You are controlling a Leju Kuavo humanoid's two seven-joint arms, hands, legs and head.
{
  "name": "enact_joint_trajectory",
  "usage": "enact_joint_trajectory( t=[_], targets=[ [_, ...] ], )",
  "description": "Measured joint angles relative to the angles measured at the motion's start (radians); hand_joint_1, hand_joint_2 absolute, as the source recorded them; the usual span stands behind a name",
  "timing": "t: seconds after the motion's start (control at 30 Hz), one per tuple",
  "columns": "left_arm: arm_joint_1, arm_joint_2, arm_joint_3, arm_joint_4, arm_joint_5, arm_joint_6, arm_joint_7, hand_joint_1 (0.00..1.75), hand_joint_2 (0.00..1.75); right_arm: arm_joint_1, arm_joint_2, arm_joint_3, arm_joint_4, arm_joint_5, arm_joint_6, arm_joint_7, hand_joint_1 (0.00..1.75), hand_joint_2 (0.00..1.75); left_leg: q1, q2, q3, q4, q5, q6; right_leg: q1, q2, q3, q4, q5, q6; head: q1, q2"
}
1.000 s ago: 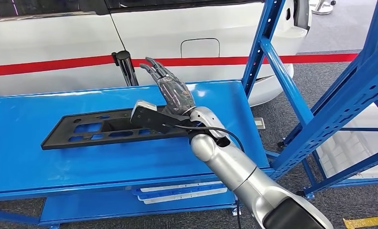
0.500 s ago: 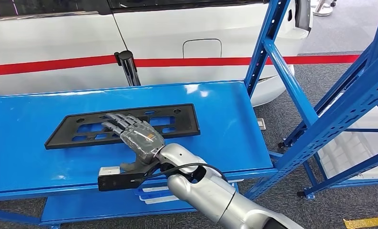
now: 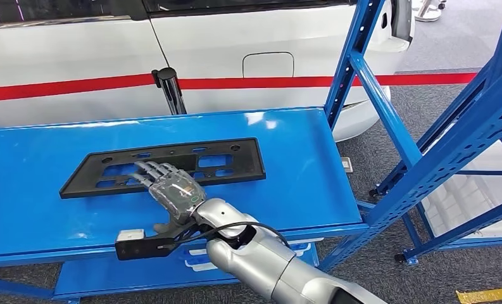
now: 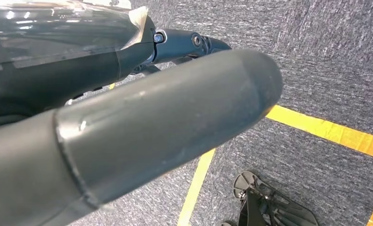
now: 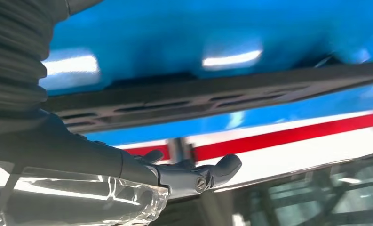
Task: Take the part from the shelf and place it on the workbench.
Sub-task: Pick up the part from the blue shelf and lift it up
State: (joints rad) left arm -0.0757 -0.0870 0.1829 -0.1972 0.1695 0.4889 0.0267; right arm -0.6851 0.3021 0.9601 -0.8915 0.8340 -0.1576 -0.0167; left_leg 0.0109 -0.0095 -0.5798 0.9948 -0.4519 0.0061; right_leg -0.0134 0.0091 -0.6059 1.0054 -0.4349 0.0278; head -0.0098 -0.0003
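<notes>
The black part lies flat on the blue shelf. It looks thin, stiff and light — best held by a long edge. The right robot hand is open over its near edge, holding nothing.

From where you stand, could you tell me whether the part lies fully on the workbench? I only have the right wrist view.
Observer: No, the black part lies flat, with its whole outline on the blue shelf.
Operator: Is the right hand gripping it?
Observer: No, the right hand has its fingers stretched out over the part's near edge, not closed around it.
Operator: And the left hand?
Observer: The left hand hangs over grey carpet with yellow tape, holding nothing.
</notes>
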Motion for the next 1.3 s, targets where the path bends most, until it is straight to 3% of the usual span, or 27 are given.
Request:
enact_joint_trajectory(
  t=[0.23, 0.47, 0.5, 0.6, 0.63, 0.93, 1.3],
  targets=[
    [0.002, 0.0, 0.001, 0.0, -0.028, -0.006, -0.045, 0.0, 0.0, -0.062, -0.01, -0.119, 0.169, 0.136, -0.125, 0.092, 0.0, 1.75, -0.001, 0.0, 0.001, 0.0, 0.0, 0.0, -0.002, 0.0, 0.001, 0.0, 0.0, 0.0, 0.0, 0.0],
    [0.003, 0.0, 0.001, 0.0, -0.042, -0.016, -0.062, 0.0, 0.0, -0.087, -0.026, -0.198, 0.269, 0.233, -0.164, 0.147, 0.0, 1.75, -0.001, 0.0, 0.001, 0.0, 0.0, 0.0, -0.003, 0.0, 0.001, 0.0, 0.0, 0.0, 0.0, 0.0],
    [0.003, 0.0, 0.001, 0.0, -0.045, -0.017, -0.063, 0.0, 0.0, -0.091, -0.028, -0.205, 0.276, 0.242, -0.166, 0.152, 0.1, 1.75, -0.001, 0.0, 0.001, 0.0, 0.0, 0.0, -0.003, 0.0, 0.001, 0.0, 0.0, 0.0, 0.0, 0.0],
    [0.002, 0.001, 0.001, 0.0, -0.054, -0.019, -0.063, 0.0, 0.0, -0.102, -0.035, -0.225, 0.296, 0.284, -0.17, 0.171, 1.4, 1.75, -0.001, 0.0, 0.001, 0.0, 0.0, 0.0, -0.003, 0.0, 0.001, 0.0, 0.0, 0.0, 0.0, 0.0],
    [0.002, 0.001, 0.001, 0.0, -0.058, -0.02, -0.063, 0.0, 0.0, -0.103, -0.038, -0.231, 0.303, 0.3, -0.173, 0.178, 1.74, 1.75, -0.001, 0.0, 0.001, 0.0, 0.0, 0.0, -0.003, 0.0, 0.001, 0.0, 0.0, 0.0, 0.0, 0.0],
    [0.0, 0.003, 0.002, 0.0, -0.074, -0.013, -0.079, 0.0, 0.0, -0.083, -0.066, -0.313, 0.32, 0.333, -0.228, 0.153, 1.75, 1.75, -0.001, 0.0, 0.002, 0.0, 0.0, 0.0, -0.003, 0.0, 0.001, 0.0, 0.0, 0.0, 0.0, 0.0],
    [-0.01, 0.003, 0.012, -0.002, -0.077, 0.013, -0.224, 0.0, 0.0, 0.001, -0.092, -0.391, 0.134, 0.327, -0.231, 0.087, 1.75, 1.75, -0.001, 0.0, 0.002, 0.0, 0.0, 0.0, -0.003, 0.0, 0.001, 0.0, 0.0, 0.0, 0.0, 0.0]
  ],
)
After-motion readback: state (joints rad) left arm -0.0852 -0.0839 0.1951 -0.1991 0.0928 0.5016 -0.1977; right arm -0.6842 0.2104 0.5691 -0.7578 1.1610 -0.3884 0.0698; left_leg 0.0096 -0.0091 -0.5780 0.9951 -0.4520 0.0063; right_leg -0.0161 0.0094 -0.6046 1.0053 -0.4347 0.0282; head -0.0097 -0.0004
